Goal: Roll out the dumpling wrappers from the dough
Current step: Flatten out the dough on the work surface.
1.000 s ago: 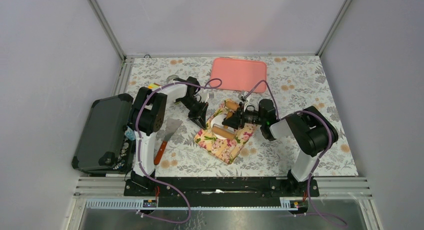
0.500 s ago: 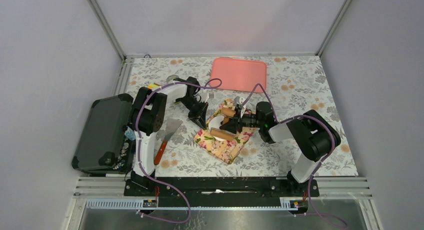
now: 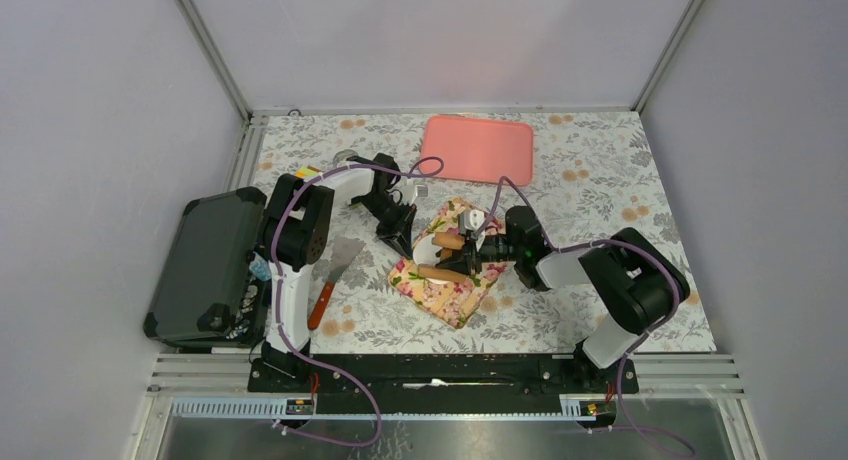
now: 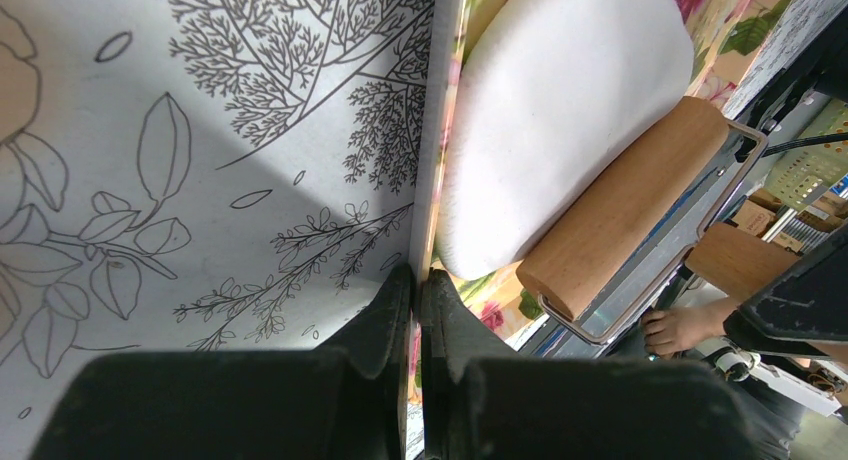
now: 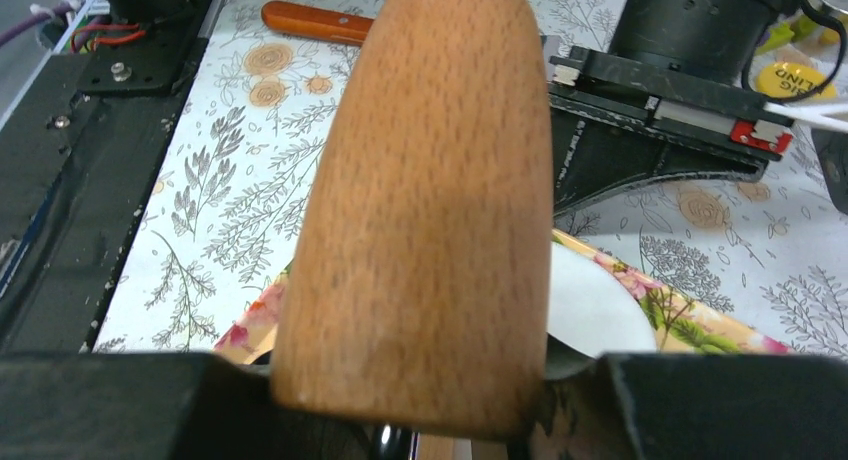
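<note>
The dough (image 3: 431, 246) is a flat white sheet on a floral board (image 3: 455, 298). It also shows in the left wrist view (image 4: 560, 110) and the right wrist view (image 5: 592, 310). My left gripper (image 3: 404, 238) is shut on the board's left edge (image 4: 432, 180), its fingers (image 4: 385, 315) pinching it. My right gripper (image 3: 478, 248) is shut on the wooden rolling pin (image 3: 446, 257), whose roller (image 5: 430, 180) lies across the dough, with its end (image 4: 620, 210) at the dough's rim. No cut wrappers show.
A pink tray (image 3: 477, 148) lies at the back. A spatula with an orange handle (image 3: 333, 273) lies left of the board, and also shows in the right wrist view (image 5: 310, 22). A black case (image 3: 205, 265) stands at the left edge.
My right gripper has pushed the rolling pin frontward across the dough, toward its front edge. The left gripper has stayed on the board's edge.
</note>
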Controlling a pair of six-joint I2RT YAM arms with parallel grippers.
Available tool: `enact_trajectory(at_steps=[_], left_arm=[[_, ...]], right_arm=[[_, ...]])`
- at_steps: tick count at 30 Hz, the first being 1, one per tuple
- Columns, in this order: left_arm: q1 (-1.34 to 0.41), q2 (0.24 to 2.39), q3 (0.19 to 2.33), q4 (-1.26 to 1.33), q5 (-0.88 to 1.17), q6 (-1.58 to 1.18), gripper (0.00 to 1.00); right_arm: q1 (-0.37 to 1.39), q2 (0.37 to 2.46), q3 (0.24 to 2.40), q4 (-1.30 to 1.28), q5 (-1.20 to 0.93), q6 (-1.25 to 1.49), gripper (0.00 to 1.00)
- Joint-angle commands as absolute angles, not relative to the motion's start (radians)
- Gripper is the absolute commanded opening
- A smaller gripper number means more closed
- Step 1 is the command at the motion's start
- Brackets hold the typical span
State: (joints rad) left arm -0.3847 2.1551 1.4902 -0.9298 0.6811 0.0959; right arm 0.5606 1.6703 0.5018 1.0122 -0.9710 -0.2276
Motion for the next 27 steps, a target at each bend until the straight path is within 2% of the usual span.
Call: enact_trajectory(at_steps=[1, 27], left_arm=[[-0.362, 2.197, 1.457, -0.845, 0.510, 0.100, 0.00], [-0.362, 2.196, 1.457, -0.843, 0.509, 0.098, 0.00]], right_arm=[[0.611, 1.658, 0.457, 0.725, -1.031, -0.389, 0.00], [0.641, 1.514, 0.433, 0.430, -1.130, -0.915, 0.00]])
